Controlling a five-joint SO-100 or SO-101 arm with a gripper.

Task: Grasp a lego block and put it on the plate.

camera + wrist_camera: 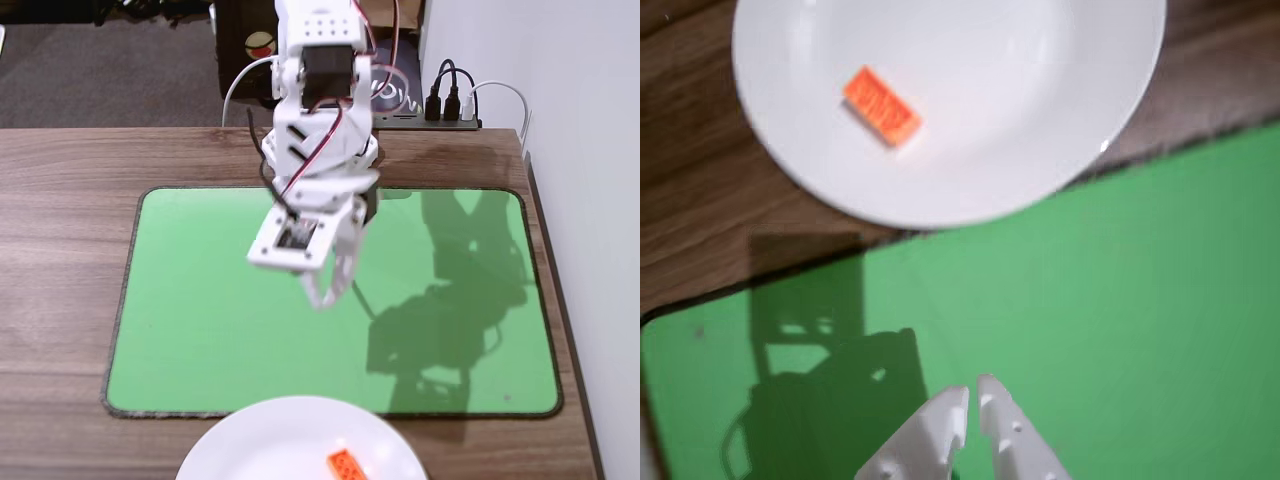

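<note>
On the brown wooden table (70, 260), above a green rectangular mat (200, 330), the white two-finger tool (973, 395) hangs clenched and empty (job apparently done): the small orange studded lego block (881, 106) lies on the round white glossy plate (1040, 120).

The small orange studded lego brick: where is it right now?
The small orange studded lego brick lies on the large white round plate, left of the plate's centre in the wrist view, apart from the empty white gripper over the green mat.

lego block (881, 105) orange | plate (1040, 110) plain white | mat (220, 310) green
</note>
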